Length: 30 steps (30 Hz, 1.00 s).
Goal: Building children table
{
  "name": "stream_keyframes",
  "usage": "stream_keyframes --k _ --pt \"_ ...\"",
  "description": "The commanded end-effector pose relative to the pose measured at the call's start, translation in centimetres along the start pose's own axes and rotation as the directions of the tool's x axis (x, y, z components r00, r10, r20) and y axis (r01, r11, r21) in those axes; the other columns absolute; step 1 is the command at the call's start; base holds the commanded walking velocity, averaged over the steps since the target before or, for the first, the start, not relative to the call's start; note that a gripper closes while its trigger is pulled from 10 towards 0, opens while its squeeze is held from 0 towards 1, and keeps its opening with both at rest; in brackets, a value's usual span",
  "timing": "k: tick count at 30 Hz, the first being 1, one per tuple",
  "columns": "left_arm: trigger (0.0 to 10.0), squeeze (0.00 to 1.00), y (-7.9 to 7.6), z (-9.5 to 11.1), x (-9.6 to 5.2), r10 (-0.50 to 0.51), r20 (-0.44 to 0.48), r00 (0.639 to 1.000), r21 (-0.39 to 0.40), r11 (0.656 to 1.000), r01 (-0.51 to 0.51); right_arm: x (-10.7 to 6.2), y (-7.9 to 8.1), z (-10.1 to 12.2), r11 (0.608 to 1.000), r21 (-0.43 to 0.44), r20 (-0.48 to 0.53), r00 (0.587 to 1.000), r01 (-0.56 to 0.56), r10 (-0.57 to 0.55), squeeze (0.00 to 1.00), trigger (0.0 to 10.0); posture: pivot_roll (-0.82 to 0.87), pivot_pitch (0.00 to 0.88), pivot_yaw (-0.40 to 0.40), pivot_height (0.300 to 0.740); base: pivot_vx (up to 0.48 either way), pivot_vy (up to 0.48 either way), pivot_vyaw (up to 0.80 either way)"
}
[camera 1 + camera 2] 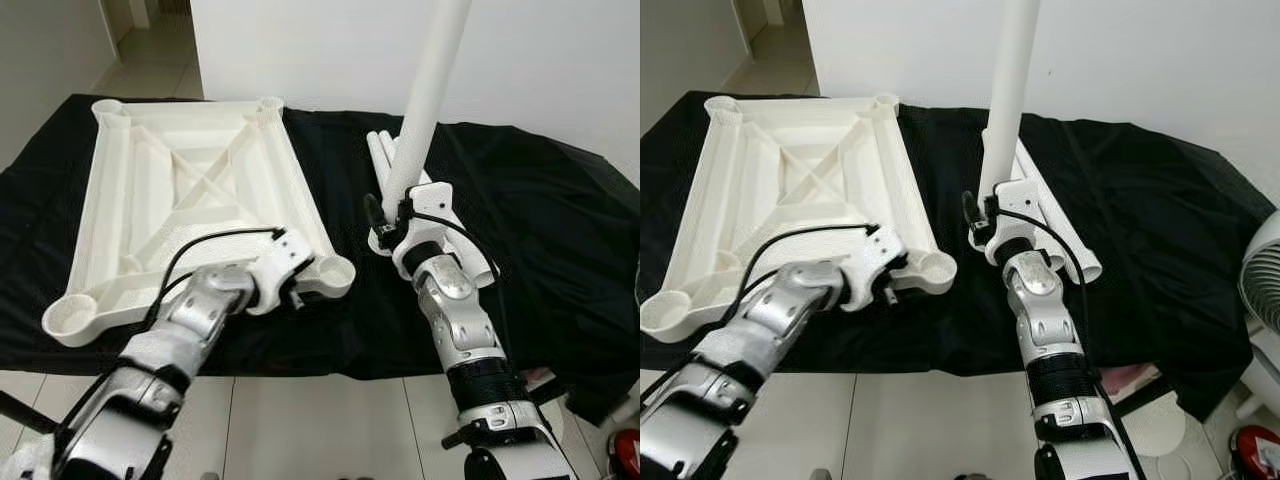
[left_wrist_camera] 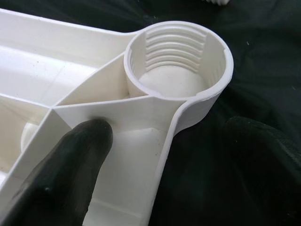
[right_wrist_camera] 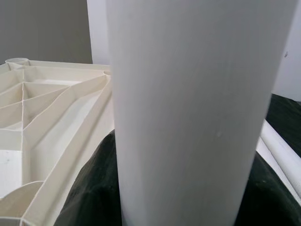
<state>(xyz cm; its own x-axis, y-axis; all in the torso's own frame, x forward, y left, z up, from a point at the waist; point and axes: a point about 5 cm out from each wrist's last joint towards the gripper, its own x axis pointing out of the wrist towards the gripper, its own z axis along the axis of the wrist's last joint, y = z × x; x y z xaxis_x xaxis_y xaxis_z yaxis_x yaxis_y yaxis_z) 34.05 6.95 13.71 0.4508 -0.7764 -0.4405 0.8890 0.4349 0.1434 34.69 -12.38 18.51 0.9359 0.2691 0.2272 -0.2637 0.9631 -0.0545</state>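
Observation:
A white table top (image 1: 190,190) lies upside down on a table covered in black cloth (image 1: 540,220), with a round threaded socket (image 2: 178,61) at each corner. My left gripper (image 1: 292,290) is at the near right corner, open. One of its fingers (image 2: 70,174) is inside the rim just behind that socket (image 1: 335,272) and the other is outside on the cloth. My right gripper (image 1: 400,215) is shut on a long white table leg (image 1: 425,90) and holds it upright, slightly tilted, to the right of that corner. The lower end of the leg shows just below the gripper's fingers.
More white legs (image 1: 1060,230) lie on the cloth behind and beside my right gripper. The table's front edge runs just under both wrists, with tiled floor (image 1: 300,420) below. A white fan (image 1: 1265,280) and a red object (image 1: 1255,450) stand at the right. A white wall is behind.

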Motion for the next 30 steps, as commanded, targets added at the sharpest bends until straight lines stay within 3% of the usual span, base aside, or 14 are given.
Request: stream_keyframes --k 1,11,16,22,30 --pt "10.0 0.00 1.3 0.8 0.1 0.244 0.023 0.969 0.016 0.970 -0.244 0.1 -0.1 0.1 1.000 -0.003 -0.001 1.000 0.004 -0.004 0.00 10.0 0.04 0.063 -0.066 0.740 0.000 0.000 0.00" --pt "10.0 0.00 0.3 1.8 1.5 0.209 0.050 0.977 -0.004 0.978 -0.209 -0.2 0.0 -0.2 1.000 -0.004 -0.018 1.000 0.001 -0.001 0.00 10.0 0.03 0.067 -0.061 0.740 0.000 0.000 0.00" --pt "10.0 0.00 -1.6 2.0 2.0 0.141 0.107 0.984 -0.027 0.990 -0.139 -0.1 0.4 -0.8 1.000 -0.011 -0.036 0.999 -0.028 0.028 0.00 10.0 0.05 0.069 -0.067 0.740 0.000 0.000 0.00" --pt "10.0 0.00 -2.1 1.8 1.7 0.121 0.128 0.984 -0.023 0.993 -0.119 0.0 0.7 -1.2 0.999 -0.007 -0.052 0.997 -0.052 0.052 0.00 10.0 0.06 0.068 -0.071 0.740 0.000 0.000 0.00" --pt "10.0 0.00 -2.1 2.2 -0.8 0.092 0.240 0.966 -0.059 0.995 -0.080 0.5 1.3 -1.7 0.994 -0.009 -0.056 0.992 -0.112 0.111 0.00 10.0 0.09 0.063 -0.079 0.740 0.000 0.000 0.00"
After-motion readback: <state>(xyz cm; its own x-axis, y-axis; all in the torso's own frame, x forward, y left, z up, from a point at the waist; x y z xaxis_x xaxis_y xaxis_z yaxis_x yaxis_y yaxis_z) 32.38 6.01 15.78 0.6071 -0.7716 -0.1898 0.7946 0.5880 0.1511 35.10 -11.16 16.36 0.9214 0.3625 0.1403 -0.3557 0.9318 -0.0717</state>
